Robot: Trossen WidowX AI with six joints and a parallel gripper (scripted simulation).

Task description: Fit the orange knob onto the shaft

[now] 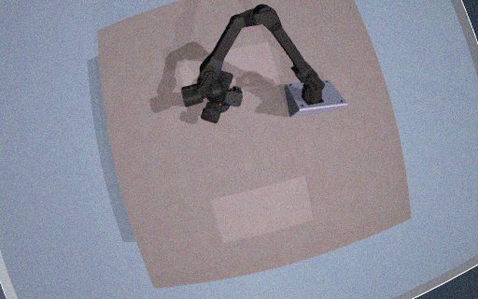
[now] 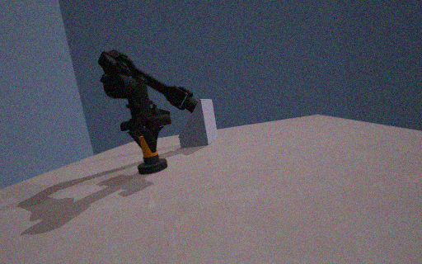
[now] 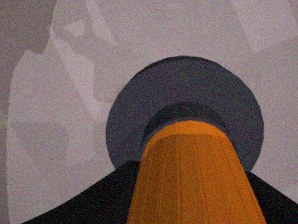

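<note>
Two jaws of our gripper (image 1: pixel 216 100) (image 2: pixel 149 148) (image 3: pixel 192 175), partly open, clamp the orange knob (image 2: pixel 148 149) (image 3: pixel 192 175) upright over the round pedestal (image 2: pixel 152 166) (image 3: pixel 125 120), presumably so we can align its hidden flat before pushing down.

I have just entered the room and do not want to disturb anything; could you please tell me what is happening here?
The robot arm holds an orange knob in its claw, right over the round dark pedestal. It is fitting the knob onto the pedestal's D-shaped shaft. The knob's lower end is at or just above the pedestal's raised middle; I cannot tell whether it is fully seated. The claw has not let go.
</note>
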